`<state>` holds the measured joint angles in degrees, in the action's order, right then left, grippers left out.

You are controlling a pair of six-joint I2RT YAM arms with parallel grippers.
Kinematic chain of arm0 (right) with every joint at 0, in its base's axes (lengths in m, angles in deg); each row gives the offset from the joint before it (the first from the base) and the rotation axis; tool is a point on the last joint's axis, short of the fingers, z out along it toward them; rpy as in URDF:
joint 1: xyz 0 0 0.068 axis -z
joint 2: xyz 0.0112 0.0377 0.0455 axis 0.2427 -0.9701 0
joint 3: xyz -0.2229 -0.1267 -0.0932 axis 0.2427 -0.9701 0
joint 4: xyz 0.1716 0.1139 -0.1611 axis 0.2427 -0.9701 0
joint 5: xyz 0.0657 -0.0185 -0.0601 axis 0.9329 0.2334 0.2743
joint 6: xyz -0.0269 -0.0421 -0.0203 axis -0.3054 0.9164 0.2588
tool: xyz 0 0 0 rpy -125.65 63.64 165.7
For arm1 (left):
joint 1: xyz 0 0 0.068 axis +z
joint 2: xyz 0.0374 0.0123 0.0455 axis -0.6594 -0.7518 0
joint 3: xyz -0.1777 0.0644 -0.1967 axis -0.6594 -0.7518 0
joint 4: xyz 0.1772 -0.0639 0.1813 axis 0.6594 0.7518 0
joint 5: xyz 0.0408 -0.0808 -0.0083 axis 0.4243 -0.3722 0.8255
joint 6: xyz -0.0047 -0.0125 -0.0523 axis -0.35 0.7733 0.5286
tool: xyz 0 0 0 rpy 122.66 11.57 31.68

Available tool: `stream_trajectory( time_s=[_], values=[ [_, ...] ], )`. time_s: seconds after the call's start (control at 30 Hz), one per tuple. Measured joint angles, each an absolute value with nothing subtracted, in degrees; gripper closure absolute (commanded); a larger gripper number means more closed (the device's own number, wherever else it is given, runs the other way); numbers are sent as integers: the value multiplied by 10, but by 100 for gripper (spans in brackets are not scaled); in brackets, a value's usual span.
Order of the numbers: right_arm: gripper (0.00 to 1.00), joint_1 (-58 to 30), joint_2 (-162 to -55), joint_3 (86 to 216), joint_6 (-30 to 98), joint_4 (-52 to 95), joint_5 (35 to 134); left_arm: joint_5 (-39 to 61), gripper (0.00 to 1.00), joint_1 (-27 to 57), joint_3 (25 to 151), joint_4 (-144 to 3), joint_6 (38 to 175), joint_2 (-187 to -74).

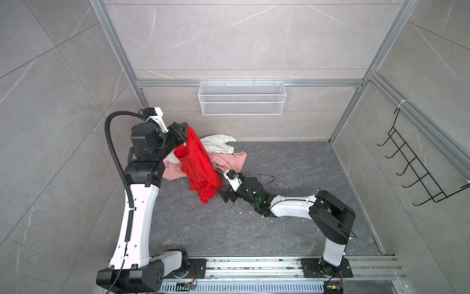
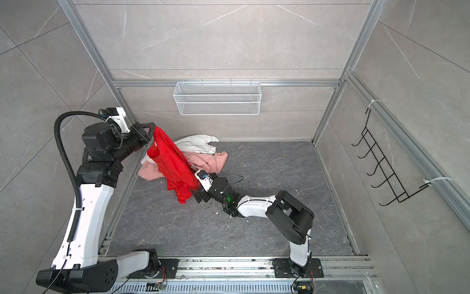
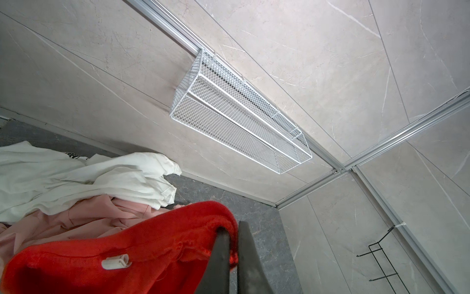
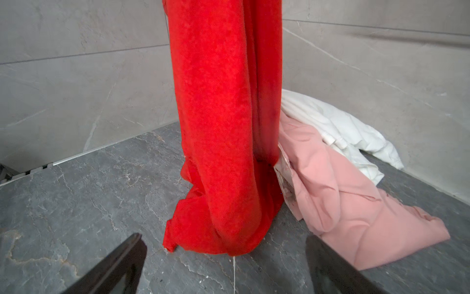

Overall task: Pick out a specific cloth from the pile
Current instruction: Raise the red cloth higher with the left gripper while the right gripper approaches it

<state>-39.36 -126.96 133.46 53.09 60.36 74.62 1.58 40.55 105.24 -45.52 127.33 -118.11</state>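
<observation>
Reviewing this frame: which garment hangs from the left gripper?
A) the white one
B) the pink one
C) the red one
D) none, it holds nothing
C: the red cloth hangs from the shut left gripper, while the pink cloth and the white cloth lie on the floor.

Thin, matt red fabric with a fine fuzzy grain makes up the cloth (image 4: pixel 223 127), and its small tag (image 3: pixel 115 262) is a smooth white strip. The pink cloth (image 4: pixel 356 203) looks smooth and matt, the white cloth (image 3: pixel 76 178) soft and creased. The table (image 1: pixel 279 216) is a matt, dark grey, veined stone-look slab; the basket (image 1: pixel 241 101) is white-coated metal mesh.
</observation>
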Motion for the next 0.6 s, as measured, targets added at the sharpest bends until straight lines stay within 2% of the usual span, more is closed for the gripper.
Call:
stream_trajectory(
  time_s=[0.3,0.6],
  values=[
    [0,-394,-1264,1361,540,604,754,-13,100,405,1050,-456,1290,-1164],
    [0,-394,-1326,1451,568,609,761,-25,100,405,1024,-455,1300,-1143]
  ],
)
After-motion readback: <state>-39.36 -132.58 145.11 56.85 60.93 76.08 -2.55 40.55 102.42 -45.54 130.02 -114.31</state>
